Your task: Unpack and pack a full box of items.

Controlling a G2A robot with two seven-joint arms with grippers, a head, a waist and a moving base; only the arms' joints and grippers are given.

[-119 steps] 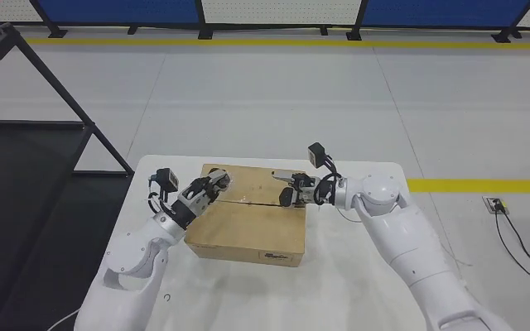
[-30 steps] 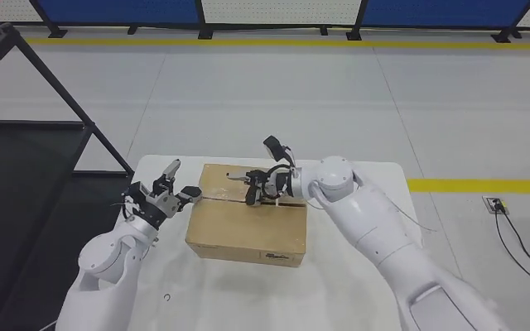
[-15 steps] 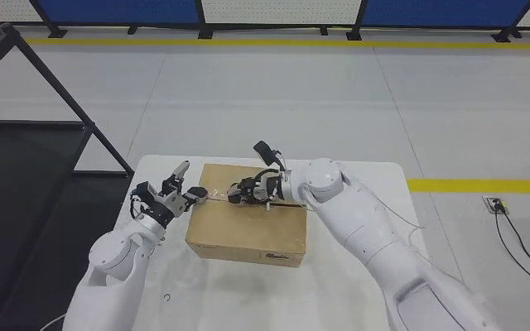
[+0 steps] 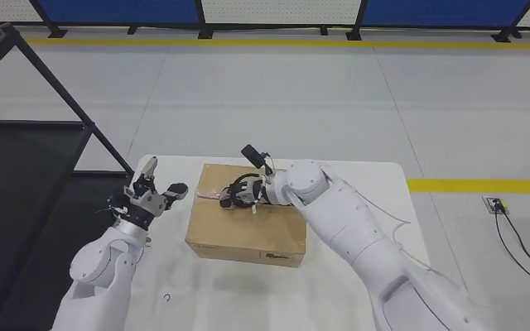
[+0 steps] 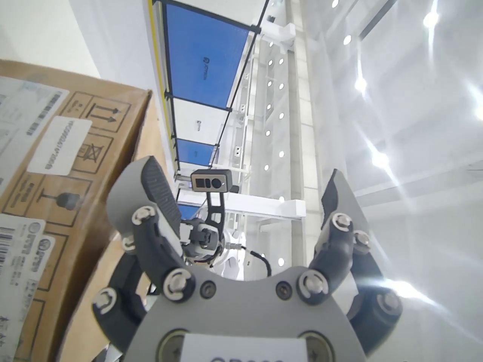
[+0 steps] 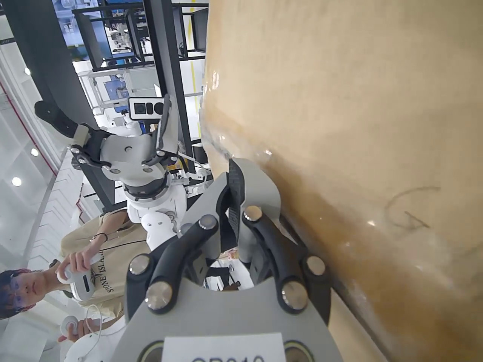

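A closed cardboard box (image 4: 248, 223) sits in the middle of the white table (image 4: 356, 273), its top seam covered by clear tape (image 6: 241, 144). My right gripper (image 4: 226, 199) lies on the box top near the seam's left end. Its fingers (image 6: 241, 190) are pressed together against the taped cardboard (image 6: 339, 95); whether tape is pinched between them I cannot tell. My left gripper (image 4: 157, 192) hangs beside the box's left end, apart from it, open and holding nothing. The left wrist view has that gripper (image 5: 249, 197) next to the box's labelled side (image 5: 56, 144).
A black metal rack (image 4: 50, 132) stands off the table's left side. Bare table surface lies to the right of the box and in front of it. The left gripper (image 6: 113, 129) appears beyond the box edge in the right wrist view.
My right gripper has slid left along the seam across the box top. My left gripper has come off the box's left corner and now hangs beside it.
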